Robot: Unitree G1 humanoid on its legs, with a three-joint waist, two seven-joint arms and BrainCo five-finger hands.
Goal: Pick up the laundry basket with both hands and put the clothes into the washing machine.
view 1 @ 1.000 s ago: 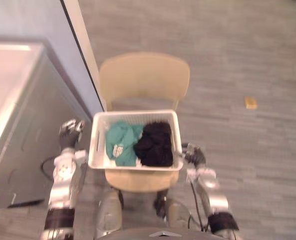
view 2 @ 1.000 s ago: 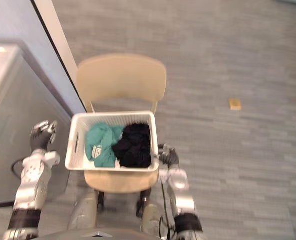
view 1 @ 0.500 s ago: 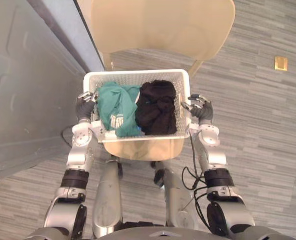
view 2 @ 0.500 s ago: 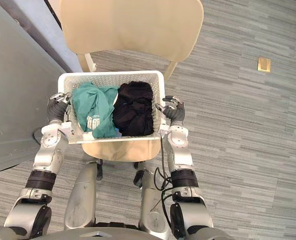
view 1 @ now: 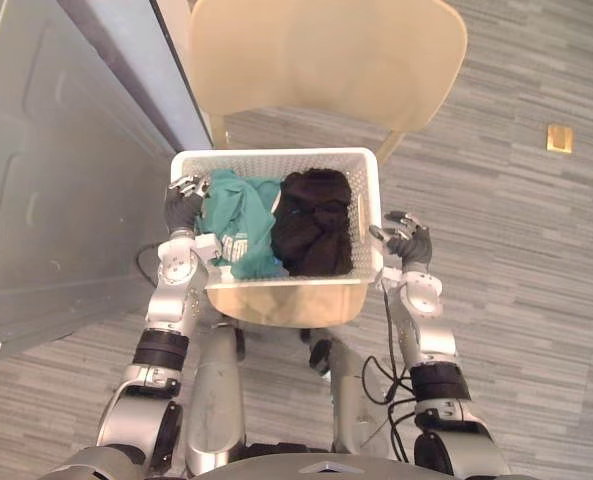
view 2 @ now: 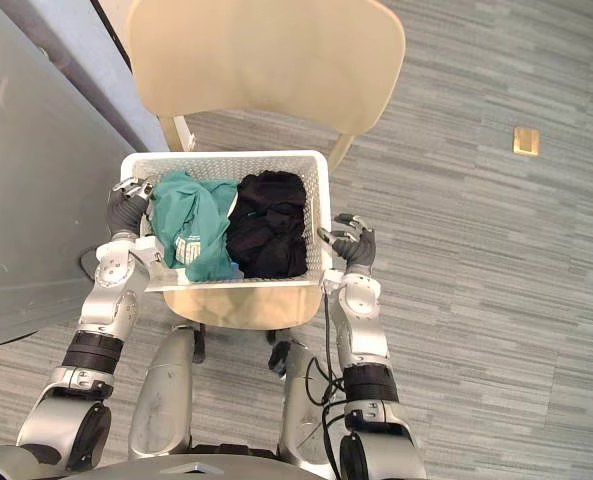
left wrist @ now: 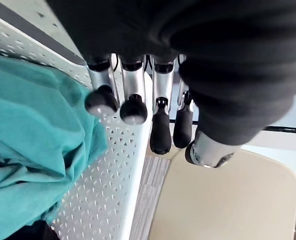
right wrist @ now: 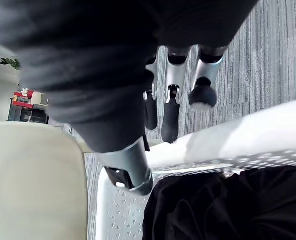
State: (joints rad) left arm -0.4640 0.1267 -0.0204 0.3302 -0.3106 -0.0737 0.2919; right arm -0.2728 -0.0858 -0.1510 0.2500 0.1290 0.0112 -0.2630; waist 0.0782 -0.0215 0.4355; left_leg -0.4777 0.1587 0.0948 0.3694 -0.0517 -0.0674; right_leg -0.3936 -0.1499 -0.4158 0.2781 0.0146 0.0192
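A white perforated laundry basket [view 1: 276,156] rests on the seat of a beige chair [view 1: 326,60]. Inside it a teal garment [view 1: 238,215] lies on the left and a black garment [view 1: 314,222] on the right. My left hand [view 1: 182,208] is at the basket's left rim near the far corner. Its relaxed fingers [left wrist: 133,100] reach over the perforated wall [left wrist: 113,165] beside the teal cloth [left wrist: 28,130]. My right hand [view 1: 410,246] hovers just outside the right rim [right wrist: 247,135], fingers [right wrist: 170,115] loose and above it, holding nothing.
The grey side of the washing machine [view 1: 36,180] stands close on the left, with a pale wall edge [view 1: 171,60] behind it. A small yellow object [view 1: 558,138] lies on the striped grey floor at the right.
The camera has tilted down onto the basket. Both hands came in from higher up to the basket's sides, and the left hand has since moved onto the left rim.
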